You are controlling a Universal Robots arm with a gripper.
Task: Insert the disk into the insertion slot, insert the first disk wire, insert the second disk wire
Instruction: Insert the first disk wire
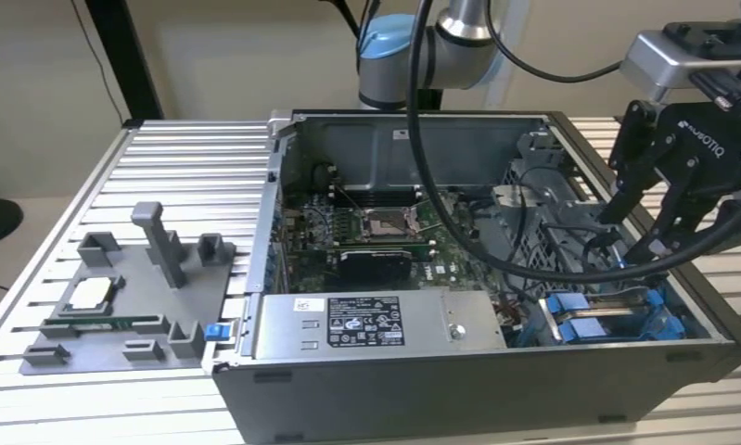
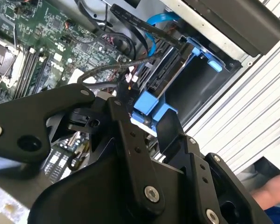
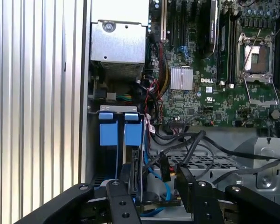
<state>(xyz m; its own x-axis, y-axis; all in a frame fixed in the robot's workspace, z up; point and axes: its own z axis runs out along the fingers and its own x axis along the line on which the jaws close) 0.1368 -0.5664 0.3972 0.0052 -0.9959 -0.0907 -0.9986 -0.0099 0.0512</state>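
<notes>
The disk (image 3: 136, 173) stands edge-on in the insertion slot (image 3: 116, 108) at the case's front corner, on the exterior view's right. Its blue carrier (image 2: 150, 106) shows between my fingers. My gripper (image 1: 643, 222) hangs just above this bay, open, with its black fingers (image 3: 190, 189) set either side of the disk's upper edge (image 2: 165, 70). A black wire connector (image 3: 164, 168) dangles loose between the fingers, beside the disk. A blue wire (image 3: 167, 193) curls close by it. I cannot tell whether either wire is plugged in.
The grey power supply box (image 1: 345, 324) lies along the case front beside the bay. The motherboard (image 1: 358, 232) covers the case floor. A grey parts fixture (image 1: 135, 297) sits on the slatted table at the exterior view's left. A person's hand (image 2: 270, 191) is outside the case.
</notes>
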